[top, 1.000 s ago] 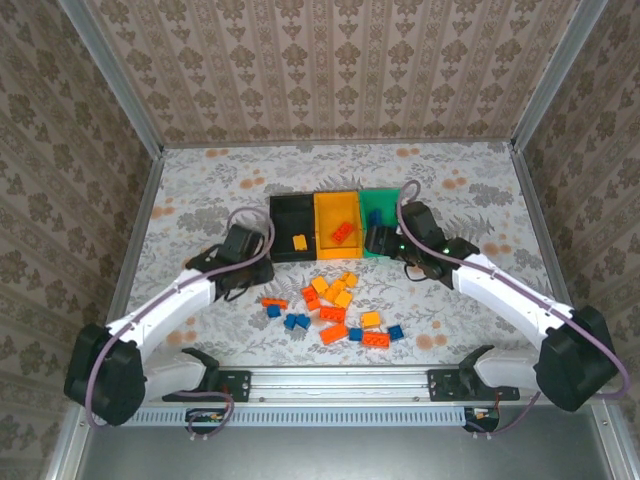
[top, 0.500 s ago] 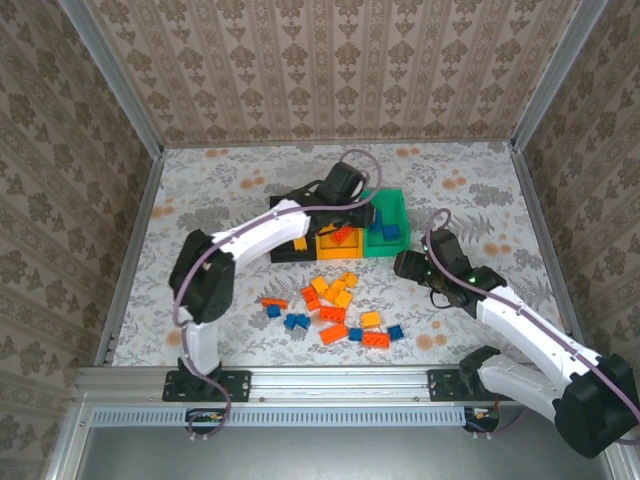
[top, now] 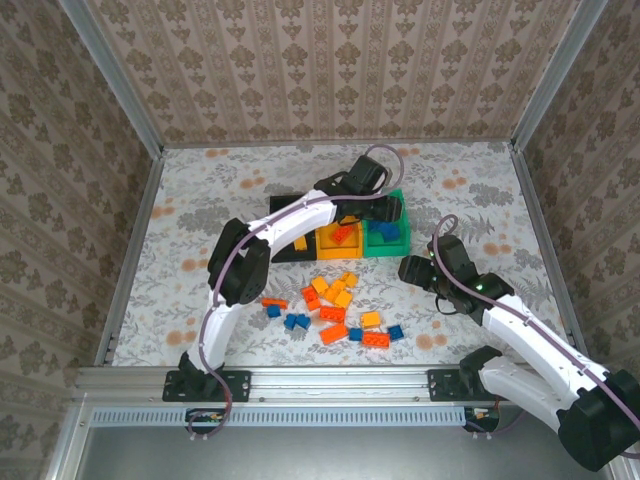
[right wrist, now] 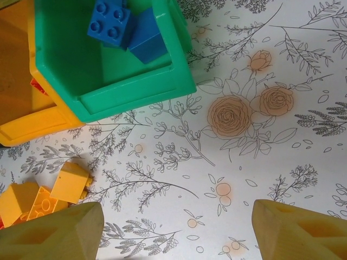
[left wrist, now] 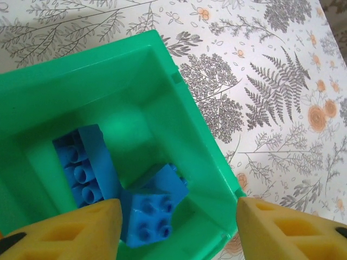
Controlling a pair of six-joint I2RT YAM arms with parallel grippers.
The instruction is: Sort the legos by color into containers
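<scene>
Three blue legos (left wrist: 146, 211) lay in the green bin (left wrist: 184, 103). The left gripper (left wrist: 179, 211) hung above them, fingers parted, holding nothing. The right gripper (right wrist: 179, 216) gaped empty over the table (right wrist: 260, 151) just beside that bin, with loose legos (top: 340, 300) near it.

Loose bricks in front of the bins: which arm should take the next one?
Probably right: the right pincer hangs open and empty beside the yellow bricks; the left pincer is over the green bin.
</scene>
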